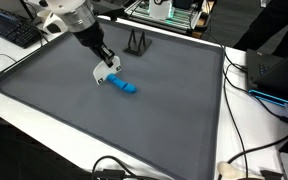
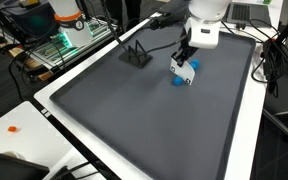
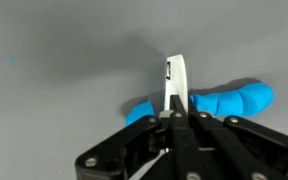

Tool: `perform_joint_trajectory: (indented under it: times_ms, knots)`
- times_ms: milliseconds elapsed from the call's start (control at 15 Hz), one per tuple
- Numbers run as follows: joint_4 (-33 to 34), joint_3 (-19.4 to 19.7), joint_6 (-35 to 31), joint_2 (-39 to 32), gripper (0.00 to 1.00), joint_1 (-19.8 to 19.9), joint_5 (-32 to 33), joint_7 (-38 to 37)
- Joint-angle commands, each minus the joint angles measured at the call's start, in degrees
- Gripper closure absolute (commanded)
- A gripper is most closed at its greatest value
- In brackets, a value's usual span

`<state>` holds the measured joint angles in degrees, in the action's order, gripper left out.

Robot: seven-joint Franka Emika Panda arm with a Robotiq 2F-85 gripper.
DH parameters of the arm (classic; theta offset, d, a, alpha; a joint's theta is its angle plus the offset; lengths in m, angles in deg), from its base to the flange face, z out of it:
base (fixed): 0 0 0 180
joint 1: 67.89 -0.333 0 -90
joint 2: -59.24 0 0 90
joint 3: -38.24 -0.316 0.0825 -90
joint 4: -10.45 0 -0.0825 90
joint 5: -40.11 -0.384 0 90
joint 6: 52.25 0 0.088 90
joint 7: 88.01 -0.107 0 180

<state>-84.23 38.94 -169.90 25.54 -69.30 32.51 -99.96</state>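
My gripper is shut on a thin white flat piece that sticks out upright past the fingertips. Right under it a blue lumpy object lies on the grey mat, showing on both sides of the white piece. In both exterior views the gripper hangs low over the mat with the white piece at its tip, next to the blue object. Whether white and blue touch is hard to tell.
A small black stand sits near the mat's far edge. The mat has a raised dark grey rim. Cables, a keyboard and electronics lie around the table outside the rim.
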Motion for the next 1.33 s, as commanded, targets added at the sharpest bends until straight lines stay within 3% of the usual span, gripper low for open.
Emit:
perform_joint_trajectory:
  times_ms: [0,400,1267]
  knots:
    - [-2.45,0.36,0.75,3.11,0.99,-0.36,0.77,-0.79]
    - [-4.56,1.13,1.53,8.17,0.99,-0.66,1.79,-3.25]
    - [-19.75,2.35,-0.96,25.64,0.99,-0.14,-3.17,-25.03]
